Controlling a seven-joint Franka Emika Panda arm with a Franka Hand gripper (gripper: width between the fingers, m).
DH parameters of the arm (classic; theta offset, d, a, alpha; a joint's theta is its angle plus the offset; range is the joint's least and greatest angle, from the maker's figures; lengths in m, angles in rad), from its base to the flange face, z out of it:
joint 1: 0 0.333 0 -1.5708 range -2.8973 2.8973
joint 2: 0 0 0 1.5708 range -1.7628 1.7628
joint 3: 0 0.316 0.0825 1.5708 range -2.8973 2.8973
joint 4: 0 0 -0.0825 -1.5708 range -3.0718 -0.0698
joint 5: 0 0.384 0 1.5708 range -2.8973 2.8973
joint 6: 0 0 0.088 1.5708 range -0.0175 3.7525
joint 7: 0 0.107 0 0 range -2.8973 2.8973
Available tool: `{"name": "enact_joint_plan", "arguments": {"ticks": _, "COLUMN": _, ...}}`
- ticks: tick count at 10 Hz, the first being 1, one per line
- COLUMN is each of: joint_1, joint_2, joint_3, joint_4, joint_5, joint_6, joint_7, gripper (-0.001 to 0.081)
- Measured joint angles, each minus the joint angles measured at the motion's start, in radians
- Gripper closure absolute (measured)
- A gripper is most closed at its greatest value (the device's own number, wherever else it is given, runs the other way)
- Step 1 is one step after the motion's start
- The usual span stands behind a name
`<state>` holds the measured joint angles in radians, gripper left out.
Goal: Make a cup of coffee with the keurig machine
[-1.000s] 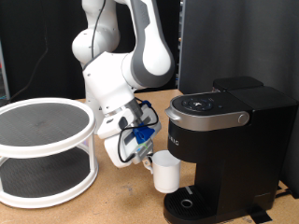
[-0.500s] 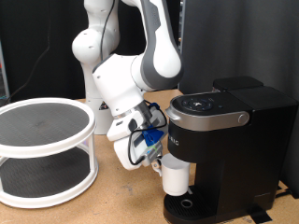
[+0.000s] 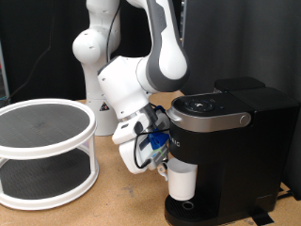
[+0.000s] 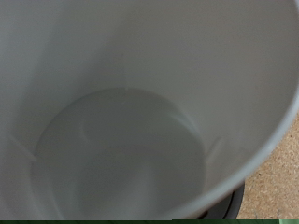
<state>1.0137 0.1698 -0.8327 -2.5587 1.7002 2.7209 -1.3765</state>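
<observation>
The white cup (image 3: pixel 182 181) hangs just above the round drip tray (image 3: pixel 186 213) of the black keurig machine (image 3: pixel 230 151), under its brew head. My gripper (image 3: pixel 162 166) sits at the cup's side towards the exterior view's left and is shut on the cup. The machine's lid is down, with its silver-grey handle band (image 3: pixel 212 120) and top buttons in sight. The wrist view looks straight into the empty white cup (image 4: pixel 121 131), which fills nearly the whole picture; my fingers do not show there.
A white two-tier round rack (image 3: pixel 42 151) stands at the exterior view's left on the wooden table (image 3: pixel 113 202). The robot's base stands behind, at the centre. A sliver of table and dark drip tray (image 4: pixel 229 201) shows past the cup's rim in the wrist view.
My gripper has carried the cup towards the exterior view's right and slightly down, from beside the machine to under its brew head above the drip tray.
</observation>
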Motion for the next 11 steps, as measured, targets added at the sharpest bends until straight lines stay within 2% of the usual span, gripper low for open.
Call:
{"name": "enact_joint_plan", "arguments": {"ticks": 9, "joint_1": 0.0, "joint_2": 0.062, "joint_3": 0.005, "joint_4": 0.037, "joint_5": 0.026, "joint_6": -0.026, "joint_7": 0.0, "gripper": 0.0734}}
{"name": "enact_joint_plan", "arguments": {"ticks": 10, "joint_1": 0.0, "joint_2": 0.064, "joint_3": 0.005, "joint_4": 0.038, "joint_5": 0.029, "joint_6": -0.027, "joint_7": 0.0, "gripper": 0.0653}}
{"name": "enact_joint_plan", "arguments": {"ticks": 11, "joint_1": 0.0, "joint_2": 0.064, "joint_3": 0.005, "joint_4": 0.038, "joint_5": 0.031, "joint_6": -0.029, "joint_7": 0.0, "gripper": 0.0517}}
